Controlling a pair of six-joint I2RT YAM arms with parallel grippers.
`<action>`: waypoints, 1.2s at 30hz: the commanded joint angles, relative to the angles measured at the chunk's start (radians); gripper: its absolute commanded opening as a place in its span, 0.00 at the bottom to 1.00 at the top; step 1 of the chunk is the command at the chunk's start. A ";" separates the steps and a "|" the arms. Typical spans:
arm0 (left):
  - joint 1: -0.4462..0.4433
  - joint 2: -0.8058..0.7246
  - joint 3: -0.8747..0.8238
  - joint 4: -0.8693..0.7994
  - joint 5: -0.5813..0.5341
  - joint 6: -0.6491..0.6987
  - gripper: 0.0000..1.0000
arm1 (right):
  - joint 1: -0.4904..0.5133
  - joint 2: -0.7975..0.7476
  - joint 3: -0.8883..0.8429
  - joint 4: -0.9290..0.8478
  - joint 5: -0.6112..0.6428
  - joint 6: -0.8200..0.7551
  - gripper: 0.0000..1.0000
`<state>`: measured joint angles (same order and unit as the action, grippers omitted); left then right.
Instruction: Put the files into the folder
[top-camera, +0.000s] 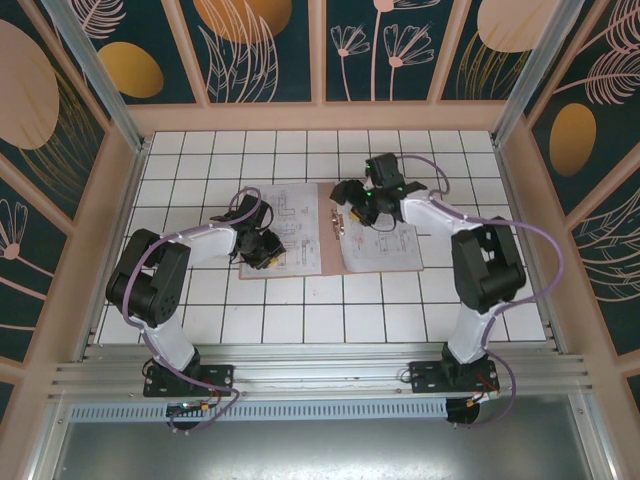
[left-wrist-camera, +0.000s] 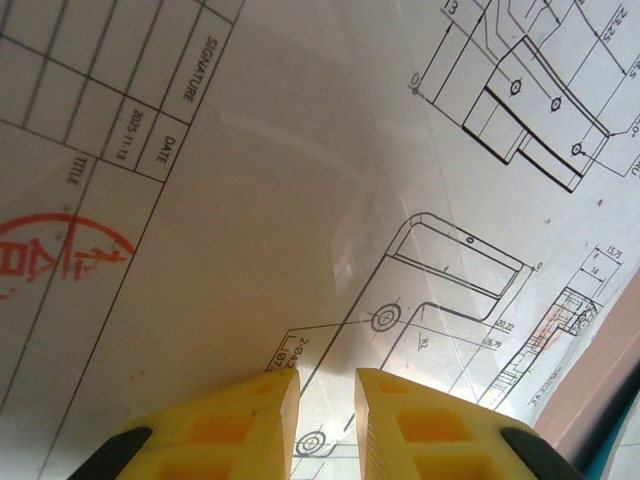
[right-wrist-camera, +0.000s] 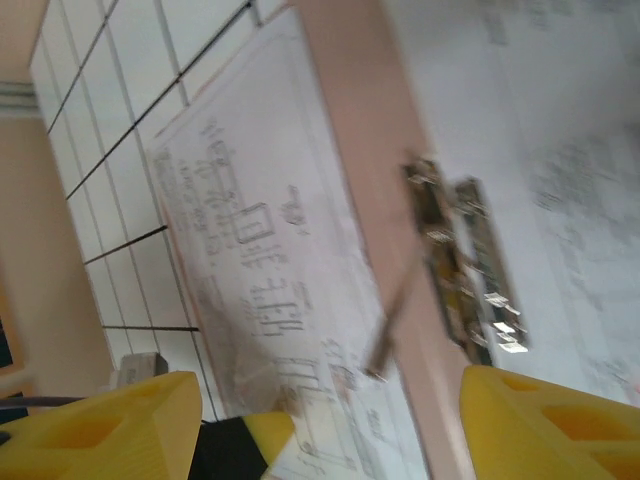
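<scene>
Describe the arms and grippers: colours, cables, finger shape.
The left arm and right arm have white links, black joint housings and lilac cables looping alongside. The left gripper and right gripper carry blocky yellow fingers with recessed pockets.

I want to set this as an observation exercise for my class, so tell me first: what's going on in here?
Two robot arms are working over an open pinkish-brown folder lying flat on the tiled table. White printed sheets lie on both of its halves. The left gripper is down on the left-hand pile with its fingers close together; whether it pinches a sheet is unclear. The right gripper hovers open above the folder's middle, near the metal clip, holding nothing.
</scene>
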<state>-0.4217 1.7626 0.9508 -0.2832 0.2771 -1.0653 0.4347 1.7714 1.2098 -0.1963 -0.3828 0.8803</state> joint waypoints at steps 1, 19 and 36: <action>0.003 0.038 -0.016 -0.002 0.013 0.014 0.24 | -0.017 -0.104 -0.134 0.133 0.023 0.185 0.68; -0.112 0.078 -0.001 0.041 0.040 -0.022 0.22 | -0.061 -0.148 -0.384 0.471 -0.036 0.520 0.63; -0.115 0.066 -0.017 0.044 0.027 -0.022 0.21 | -0.026 0.064 -0.191 0.392 -0.085 0.523 0.45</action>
<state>-0.5266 1.7966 0.9592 -0.2031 0.3096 -1.0779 0.3950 1.8225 0.9852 0.2241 -0.4477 1.3937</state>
